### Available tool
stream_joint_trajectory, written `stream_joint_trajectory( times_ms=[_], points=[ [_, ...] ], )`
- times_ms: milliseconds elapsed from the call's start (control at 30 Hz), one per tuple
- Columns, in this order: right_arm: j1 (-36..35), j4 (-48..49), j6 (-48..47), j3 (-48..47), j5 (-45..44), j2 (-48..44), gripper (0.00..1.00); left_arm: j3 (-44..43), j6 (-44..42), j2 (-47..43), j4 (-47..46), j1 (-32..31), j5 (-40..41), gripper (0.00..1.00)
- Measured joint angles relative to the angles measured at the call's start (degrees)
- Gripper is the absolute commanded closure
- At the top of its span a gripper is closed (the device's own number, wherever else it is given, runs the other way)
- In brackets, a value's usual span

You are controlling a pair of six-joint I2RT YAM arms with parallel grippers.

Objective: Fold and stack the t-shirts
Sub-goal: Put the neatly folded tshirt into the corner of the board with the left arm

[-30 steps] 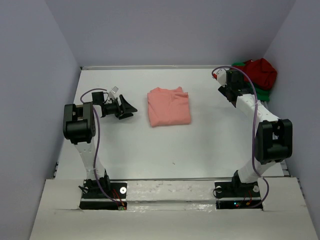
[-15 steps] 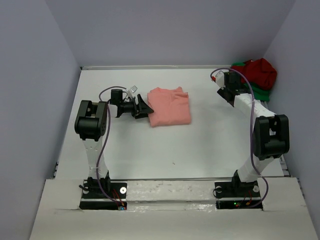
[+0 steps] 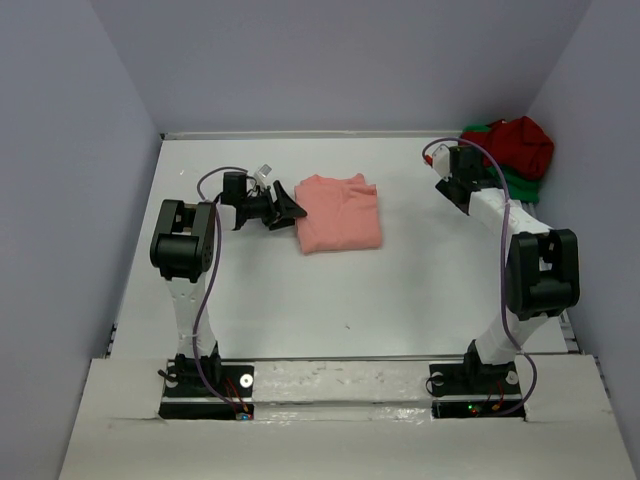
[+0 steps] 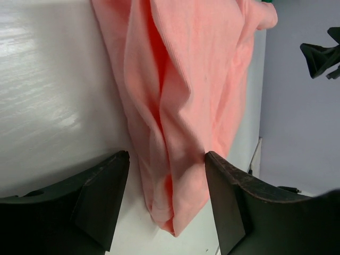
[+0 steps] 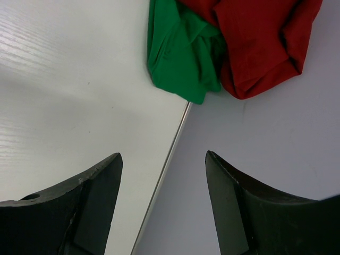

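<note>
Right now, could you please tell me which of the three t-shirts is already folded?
The salmon-pink t-shirt, lying flat as a rectangle alone on the table. The dark red t-shirt and green t-shirt are crumpled together in the far right corner.

Folded shirt (image 3: pixel 338 213) centre; shirt heap (image 3: pixel 512 145) far-right

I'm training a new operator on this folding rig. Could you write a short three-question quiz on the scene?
1. True or false: the right claw grips the dark red t-shirt.
2. Fill in: the green t-shirt lies bunched against the ___ one.
3. Which does the open left claw face? A green t-shirt, B salmon-pink t-shirt, C dark red t-shirt.
Key: 1 false; 2 dark red; 3 B.
</note>
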State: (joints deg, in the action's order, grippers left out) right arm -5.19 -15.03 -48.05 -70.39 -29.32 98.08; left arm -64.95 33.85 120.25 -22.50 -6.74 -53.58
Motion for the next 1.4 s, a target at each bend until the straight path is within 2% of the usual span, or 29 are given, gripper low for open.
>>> stream_joint_trajectory(
  times_ms=[133, 267, 667, 767, 833, 900, 933, 1000, 1067, 1400],
  points=[
    [0.0, 0.0, 0.1, 0.0, 0.4, 0.0, 0.31, -0.7, -0.4, 0.0, 1.0, -0.5, 1.8, 0.29],
    [0.0, 0.0, 0.1, 0.0, 0.8, 0.0, 0.31, -1.0, -1.0, -0.1, 1.8, -1.2, 3.2, 0.35],
    [0.0, 0.1, 0.4, 0.3, 1.5, 0.0, 0.30, -2.5, -5.0, -0.9, 6.5, -6.1, 7.1, 0.37],
    [0.0, 0.0, 0.5, 1.2, 1.5, -0.1, 0.30, -3.1, -6.1, -1.0, 7.7, -6.6, 8.0, 0.44],
    [0.0, 0.0, 0.5, 1.7, 1.6, -0.1, 0.30, -3.3, -6.9, -1.1, 8.6, -6.8, 9.1, 0.53],
    [0.0, 0.0, 0.6, 1.9, 1.7, -0.1, 0.30, -3.4, -7.4, -1.1, 9.4, -7.0, 10.1, 0.64],
    [0.0, 0.0, 0.7, 2.0, 1.8, -0.1, 0.30, -3.4, -7.9, -1.1, 10.0, -7.2, 11.0, 0.73],
    [0.0, 0.1, 0.9, 2.0, 1.8, -0.1, 0.30, -3.5, -8.2, -1.0, 10.7, -7.4, 11.5, 0.84],
    [0.0, 0.0, 1.2, 2.0, 1.9, -0.1, 0.30, -3.6, -8.3, -1.0, 11.0, -7.6, 11.6, 1.00],
    [0.0, 0.0, 1.9, 2.0, 2.9, -0.2, 0.31, -4.9, -9.7, -1.1, 13.3, -8.2, 12.3, 1.00]
  ],
)
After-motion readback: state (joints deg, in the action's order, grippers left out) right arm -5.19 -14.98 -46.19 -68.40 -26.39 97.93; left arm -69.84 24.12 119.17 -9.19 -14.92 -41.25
